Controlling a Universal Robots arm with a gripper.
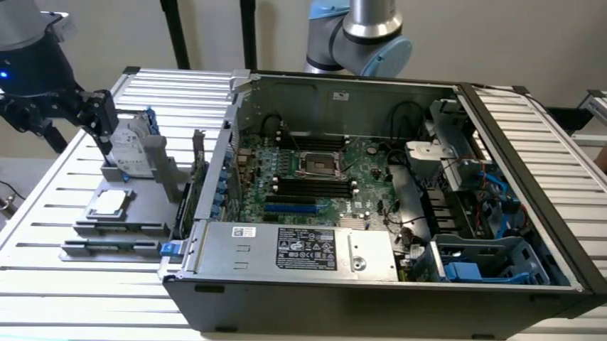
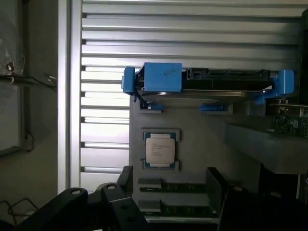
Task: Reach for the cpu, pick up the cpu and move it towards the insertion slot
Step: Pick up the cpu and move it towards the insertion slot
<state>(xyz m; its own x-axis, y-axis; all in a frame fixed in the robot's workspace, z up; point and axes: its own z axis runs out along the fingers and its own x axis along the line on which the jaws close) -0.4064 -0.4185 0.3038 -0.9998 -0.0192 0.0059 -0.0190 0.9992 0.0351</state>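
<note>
so the gripper (image 1: 67, 112) is hanging outside the open pc case (image 1: 379, 300) with its fingers (image 2: 126, 177) spread wide and nothing between them, the cpu (image 2: 160, 149) lies flat, untouched, in a grey holder (image 2: 202, 139) right beside the case's wall, and the insertion slot (image 1: 318, 165) sits inside the case, mid-motherboard (image 1: 365, 160)
</note>
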